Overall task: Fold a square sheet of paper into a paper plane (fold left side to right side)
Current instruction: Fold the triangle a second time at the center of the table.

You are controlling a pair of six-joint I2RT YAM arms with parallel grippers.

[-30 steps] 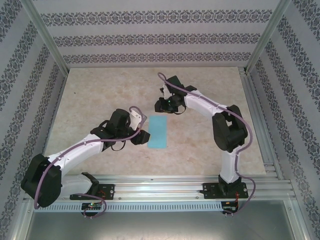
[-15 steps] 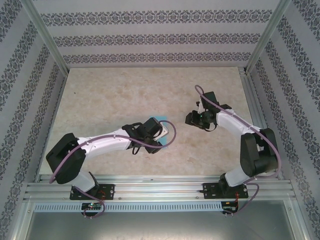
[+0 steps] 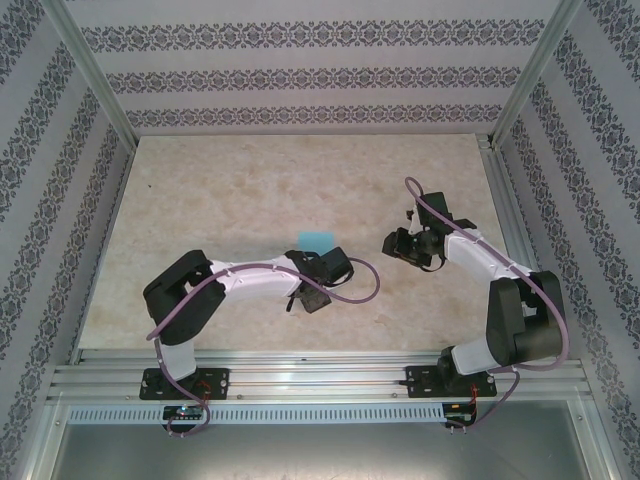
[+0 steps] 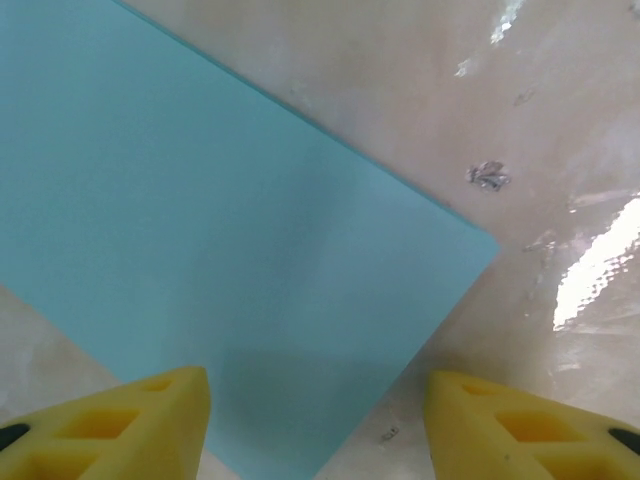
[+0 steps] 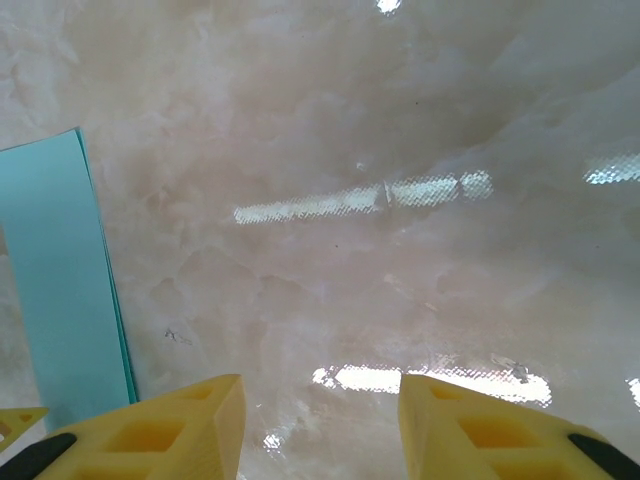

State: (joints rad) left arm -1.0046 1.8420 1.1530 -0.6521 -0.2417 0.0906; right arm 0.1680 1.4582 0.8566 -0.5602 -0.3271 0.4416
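Overhead, a thin turquoise-blue sheet of paper (image 3: pixel 316 238) lies flat near the middle of a glossy, marble-patterned tabletop (image 3: pixel 200 200), mostly covered by the left arm, which reaches across from the near left. The left gripper (image 4: pixel 318 420) hangs close over the sheet with its yellow fingers (image 4: pixel 130 425) spread wide and nothing pinched between them. In its wrist view one finger overlaps the paper's near end and the other sits over bare table beside it (whether either fingertip touches the sheet cannot be told). The right gripper (image 5: pixel 320 425) is well apart to the right, over bare table, its jaws likewise parted and empty. In its wrist view the paper is a narrow strip at the left, and the edge facing the gripper seems to show two layers, so the sheet looks doubled over. By appearance the paper is very light, limp and easily creased, and it will likely skate on the shiny surface if nudged sideways. The sensible hold is a shallow pinch at a free corner or along the open edge, lifting only the layer to be folded, while the other gripper presses down on the opposite side.
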